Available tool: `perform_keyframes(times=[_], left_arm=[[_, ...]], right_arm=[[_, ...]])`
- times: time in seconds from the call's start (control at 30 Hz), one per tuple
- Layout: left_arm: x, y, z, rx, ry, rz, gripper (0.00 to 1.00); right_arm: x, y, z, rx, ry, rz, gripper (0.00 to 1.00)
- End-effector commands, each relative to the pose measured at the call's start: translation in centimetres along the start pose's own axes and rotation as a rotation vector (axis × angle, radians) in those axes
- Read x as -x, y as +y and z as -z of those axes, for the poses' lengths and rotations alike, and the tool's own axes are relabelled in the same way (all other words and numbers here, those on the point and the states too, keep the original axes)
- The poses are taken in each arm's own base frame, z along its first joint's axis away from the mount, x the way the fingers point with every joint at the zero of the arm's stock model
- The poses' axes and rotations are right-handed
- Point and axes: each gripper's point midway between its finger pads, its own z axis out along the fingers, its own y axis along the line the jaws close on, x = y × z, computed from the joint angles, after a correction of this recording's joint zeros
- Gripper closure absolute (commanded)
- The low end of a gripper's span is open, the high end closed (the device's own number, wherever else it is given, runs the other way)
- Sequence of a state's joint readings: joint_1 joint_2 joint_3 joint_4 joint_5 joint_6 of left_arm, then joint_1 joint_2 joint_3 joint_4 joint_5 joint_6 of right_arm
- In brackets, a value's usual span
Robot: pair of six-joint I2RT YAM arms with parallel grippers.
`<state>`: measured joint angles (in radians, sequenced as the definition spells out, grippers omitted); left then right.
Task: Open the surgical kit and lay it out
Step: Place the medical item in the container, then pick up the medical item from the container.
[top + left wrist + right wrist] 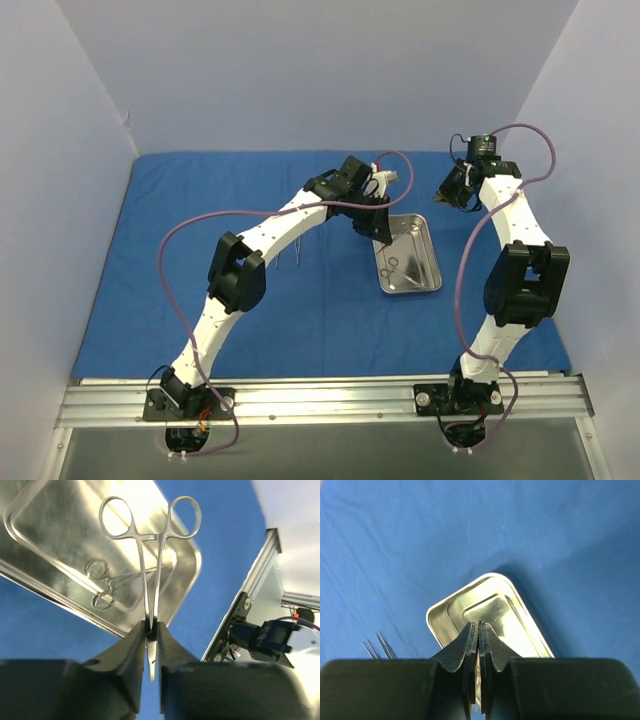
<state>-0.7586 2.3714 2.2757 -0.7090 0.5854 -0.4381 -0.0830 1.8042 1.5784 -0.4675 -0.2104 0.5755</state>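
Blue drape (pixel 200 260) lies spread flat over the table. Left gripper (pixel 151 630): pinched narrow on the tips of one ring-handled instrument (pixel 150 555), rings hanging above the steel tray (pixel 415 235), probably for laying out; a second instrument (pixel 105 585) lies inside. Right gripper (pixel 479 635): closed, empty, beside the tray; two more instruments (pixel 290 252) rest on the cloth, left of it.
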Motion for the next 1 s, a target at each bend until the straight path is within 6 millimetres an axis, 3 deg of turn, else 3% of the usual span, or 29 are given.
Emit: perform_keyframes(times=[0.0,0.03,0.13,0.27,0.4,0.57,0.63,0.7,0.73,0.77,0.83,0.97], left_arm=[[-1.5,0.6,-1.3,-0.004,0.065,0.042,0.75],[-1.5,0.8,-1.6,-0.005,0.062,0.042,0.59],[-1.7,1.1,-2.0,-0.005,0.071,0.039,0.50],[-1.1,0.5,-1.1,-0.012,0.054,0.009,0.37],[0.4,-0.6,1.3,-0.015,0.012,-0.026,0.37],[2.2,1.5,8.7,0.116,-0.106,-0.059,0.38],[1.8,2.6,11.6,0.177,-0.135,-0.061,0.38],[1.8,4.1,14.1,0.213,-0.168,-0.035,0.38],[2.1,3.4,16.0,0.211,-0.210,-0.047,0.38],[1.1,4.8,16.4,0.231,-0.202,-0.011,0.38],[0.7,4.6,17.6,0.229,-0.220,-0.009,0.38],[-0.6,4.8,17.8,0.218,-0.201,0.014,0.39]], right_arm=[[-0.1,0.4,1.9,0.017,-0.014,0.013,1.00],[-0.3,0.5,1.9,0.022,-0.009,0.015,1.00],[-0.9,0.5,1.8,0.012,0.015,0.041,1.00],[-3.2,0.6,1.1,-0.024,0.081,0.091,0.95],[-6.9,1.9,0.2,-0.008,0.176,0.159,0.89],[-12.0,1.6,-1.3,-0.070,0.306,0.227,0.87],[-12.9,0.9,-1.6,-0.087,0.324,0.241,0.85],[-13.2,-0.4,-1.6,-0.131,0.332,0.273,0.78],[-13.2,-1.1,-1.6,-0.159,0.334,0.296,0.74],[-13.5,-1.8,-1.6,-0.170,0.349,0.335,0.69],[-14.0,-2.7,-1.8,-0.193,0.369,0.360,0.66],[-15.4,-4.5,-2.0,-0.241,0.404,0.385,0.66]])
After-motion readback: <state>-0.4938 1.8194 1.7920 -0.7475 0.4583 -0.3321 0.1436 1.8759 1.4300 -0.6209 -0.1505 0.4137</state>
